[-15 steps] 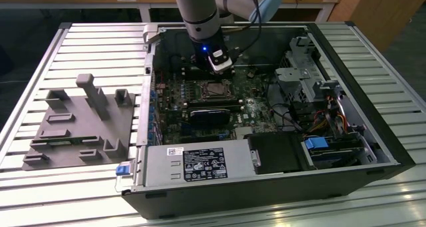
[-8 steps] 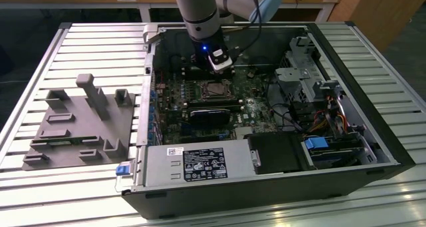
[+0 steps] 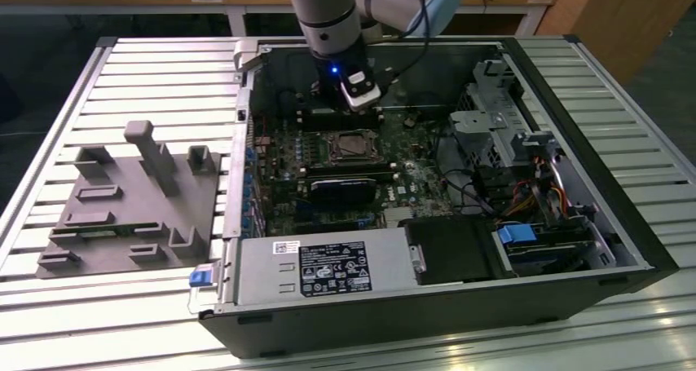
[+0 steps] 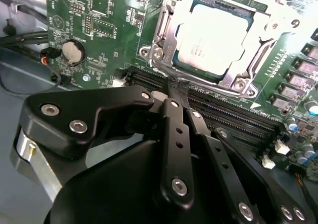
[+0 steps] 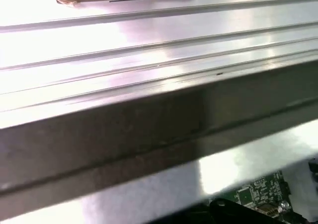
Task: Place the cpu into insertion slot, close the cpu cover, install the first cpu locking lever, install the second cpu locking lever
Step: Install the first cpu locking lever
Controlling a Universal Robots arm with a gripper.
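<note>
Second wrist view: memory slots [image 4: 223, 112] lie between my claw [image 4: 174, 87] and cpu [image 4: 213, 37]; fingers pinched together, holding nothing, arm tilted.

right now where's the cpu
The cpu sits in the insertion slot at the middle of the green motherboard, framed by the cpu cover; in the second wrist view the gripper is just beside it, over the black memory slots.
</note>
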